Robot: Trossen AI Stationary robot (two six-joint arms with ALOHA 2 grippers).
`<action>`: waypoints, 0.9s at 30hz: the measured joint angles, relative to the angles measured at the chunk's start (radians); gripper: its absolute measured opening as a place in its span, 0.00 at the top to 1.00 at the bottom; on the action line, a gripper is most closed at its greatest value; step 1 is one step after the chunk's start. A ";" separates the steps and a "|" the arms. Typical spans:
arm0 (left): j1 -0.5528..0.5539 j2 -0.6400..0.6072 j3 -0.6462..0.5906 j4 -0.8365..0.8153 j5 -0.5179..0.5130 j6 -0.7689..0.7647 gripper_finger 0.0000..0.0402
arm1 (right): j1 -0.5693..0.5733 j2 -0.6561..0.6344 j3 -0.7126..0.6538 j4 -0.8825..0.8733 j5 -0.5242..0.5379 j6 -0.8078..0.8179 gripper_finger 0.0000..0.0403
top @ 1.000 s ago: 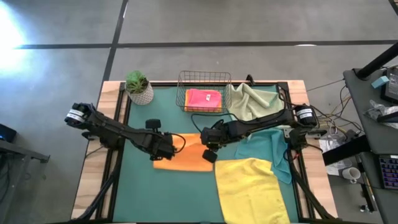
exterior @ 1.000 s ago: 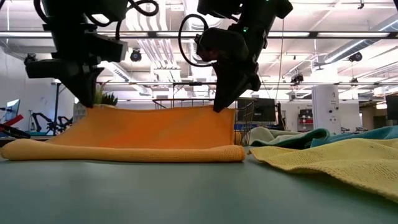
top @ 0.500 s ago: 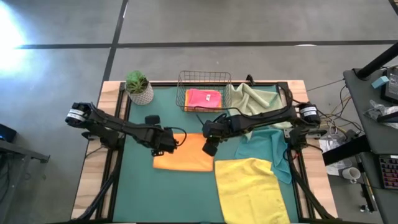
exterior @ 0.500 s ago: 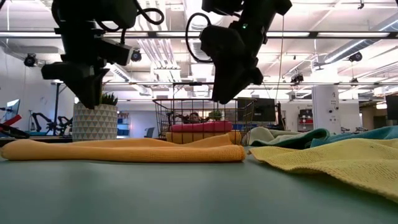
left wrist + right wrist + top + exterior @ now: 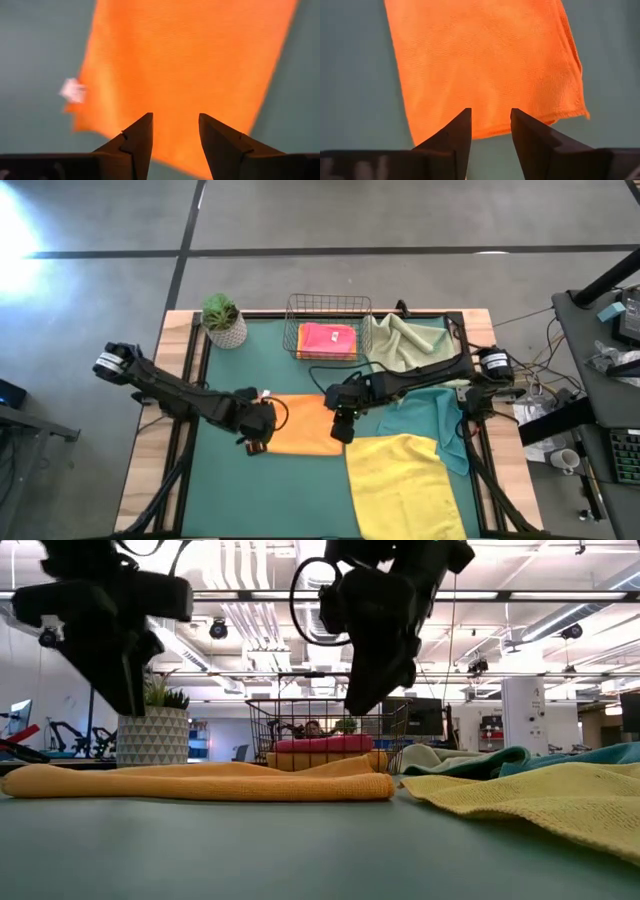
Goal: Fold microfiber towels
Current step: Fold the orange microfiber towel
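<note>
An orange microfiber towel [image 5: 301, 426] lies folded flat on the green mat, its folded edge [image 5: 210, 788] toward the near side. In the left wrist view the orange towel [image 5: 185, 60] shows a small white tag [image 5: 72, 90] at one corner. My left gripper [image 5: 256, 438] hangs open above the towel's left end [image 5: 175, 117]. My right gripper [image 5: 342, 430] hangs open above its right end [image 5: 490, 111]. In the low view both stand clear above the cloth, the left gripper [image 5: 128, 705] and the right gripper [image 5: 358, 700]. Neither touches it.
A yellow towel [image 5: 402, 482] lies at the near right, with a teal one [image 5: 436, 418] and a sage green one [image 5: 407, 344] behind it. A wire basket [image 5: 328, 312] at the far edge holds a pink towel [image 5: 327, 340]. A potted plant [image 5: 222, 320] stands far left.
Both grippers have opened and let go of the orange towel's raised edge. That upper layer has fallen flat onto the part lying on the mat, so the towel is folded over. My left gripper has then gone toward the near edge and tipped further down.
</note>
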 joint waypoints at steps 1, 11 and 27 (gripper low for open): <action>-0.014 -0.001 -0.018 0.038 0.004 -0.020 0.64 | 0.000 0.004 -0.007 0.014 0.000 -0.002 0.69; -0.060 0.015 -0.116 0.191 0.027 -0.048 0.64 | -0.008 0.040 -0.022 0.088 0.051 -0.070 0.73; -0.064 0.048 -0.182 0.266 0.125 -0.046 0.64 | -0.027 0.154 -0.025 0.134 0.070 -0.086 0.88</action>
